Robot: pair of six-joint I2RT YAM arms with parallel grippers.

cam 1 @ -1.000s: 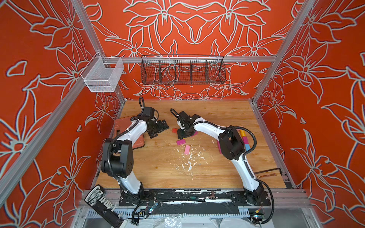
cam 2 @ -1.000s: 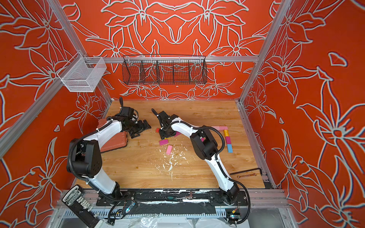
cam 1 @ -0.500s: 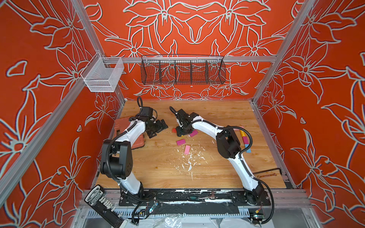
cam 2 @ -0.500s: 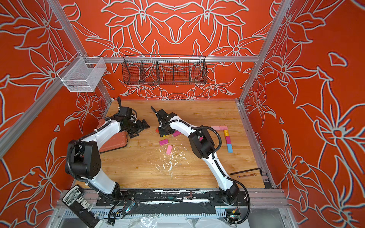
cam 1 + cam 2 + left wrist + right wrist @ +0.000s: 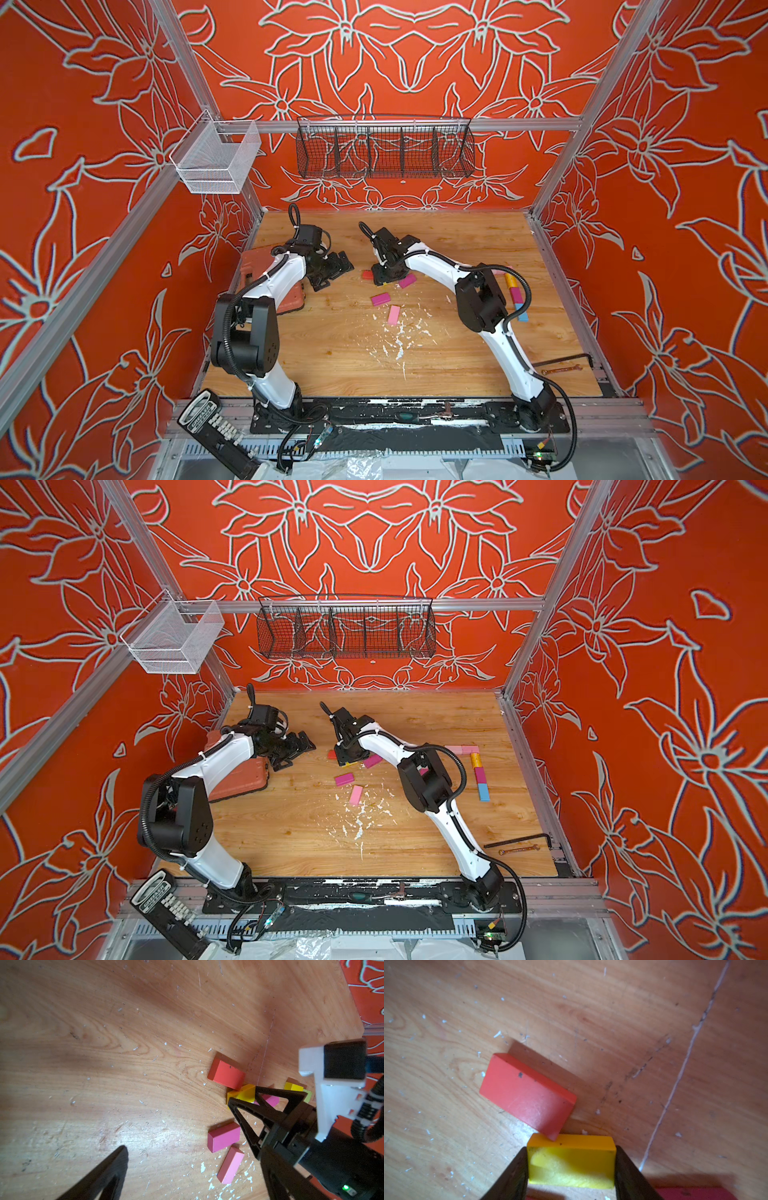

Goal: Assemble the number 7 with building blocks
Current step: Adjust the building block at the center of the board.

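Right gripper (image 5: 388, 275): closed partway, both fingers pinching a yellow block (image 5: 571, 1167) at its two ends, low over the middle of the desk (image 5: 457, 361). A red block (image 5: 527, 1095) lies flat just beyond it, one corner touching the yellow block's far edge. Whether the yellow block is clear of the desk cannot be told. Left gripper (image 5: 332, 272): fingers spread wide, holding nothing, near the red block but apart from it. The left arm reaches over a red-brown tool case (image 5: 245, 779) at the left edge of the desk. Loose blocks: one magenta block (image 5: 407, 281) just beside the right gripper, a second magenta block (image 5: 381, 299) and a light pink block (image 5: 393, 314) nearer the front, among white flecks. The number 7 (image 5: 478, 766) lies at the right side of the desk, behind the right arm's elbow: a short light pink bar, with a stem of yellow, magenta and blue blocks running end to end from its right end.
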